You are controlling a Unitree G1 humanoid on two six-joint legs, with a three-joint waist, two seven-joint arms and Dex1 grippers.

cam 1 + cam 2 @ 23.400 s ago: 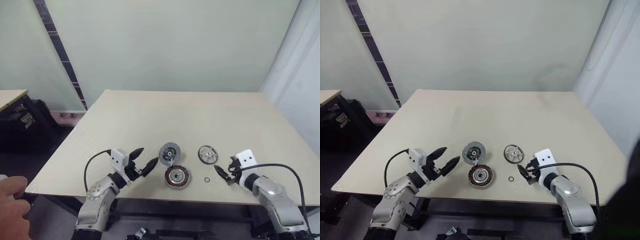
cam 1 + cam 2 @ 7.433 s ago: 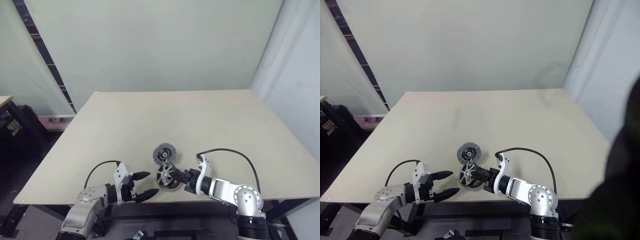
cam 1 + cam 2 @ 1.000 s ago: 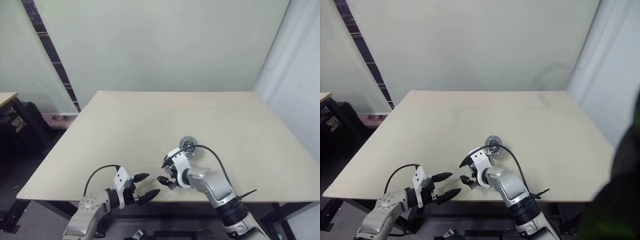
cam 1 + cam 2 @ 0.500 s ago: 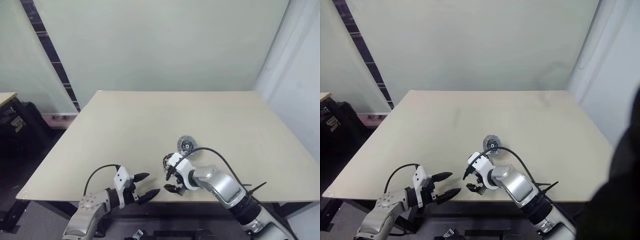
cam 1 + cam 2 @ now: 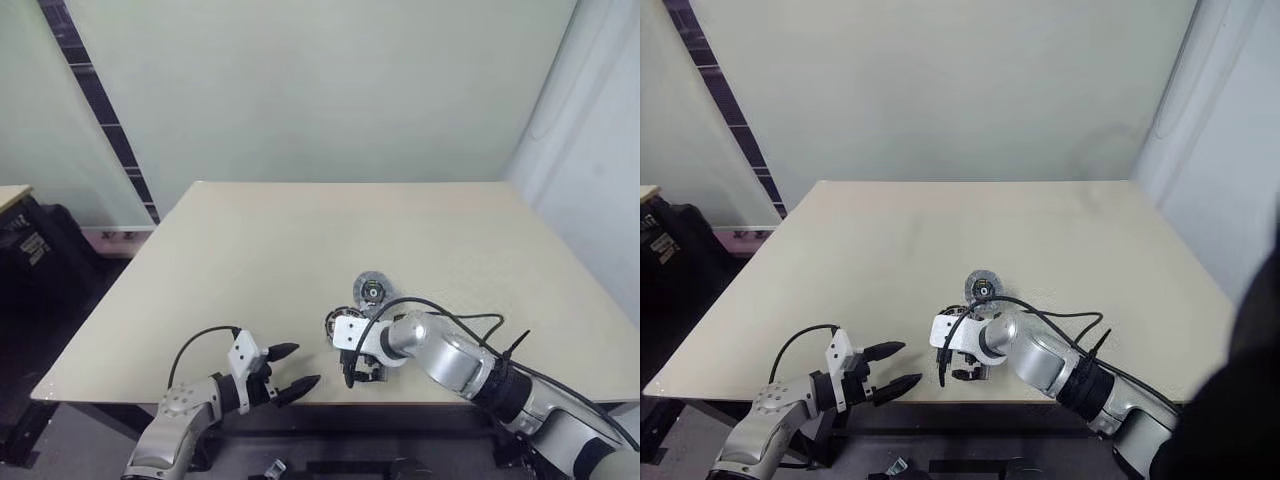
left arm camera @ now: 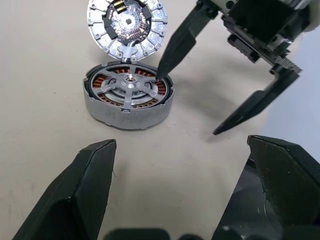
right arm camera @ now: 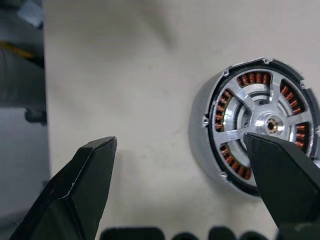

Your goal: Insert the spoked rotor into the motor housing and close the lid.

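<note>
The motor housing shows its copper windings through the cut-outs of the silver spoked rotor lying on top of it. Together they form a grey-walled round stack near the table's front edge. The lid, a silver disc with a circuit board inside, lies just behind, its edge against the stack. My right gripper hangs open over the stack's near right side, one fingertip at its rim, nothing held. My left gripper is open and empty at the front edge, left of the stack.
The beige table stretches wide behind the parts. Its front edge runs right under both grippers. My right arm's black cable loops over the table beside the lid. A dark cabinet stands off the table's left side.
My right hand has rolled over and shifted slightly right beside the stack, its forearm swinging out to the right; its fingers stay open. The left gripper and the parts have not moved.
</note>
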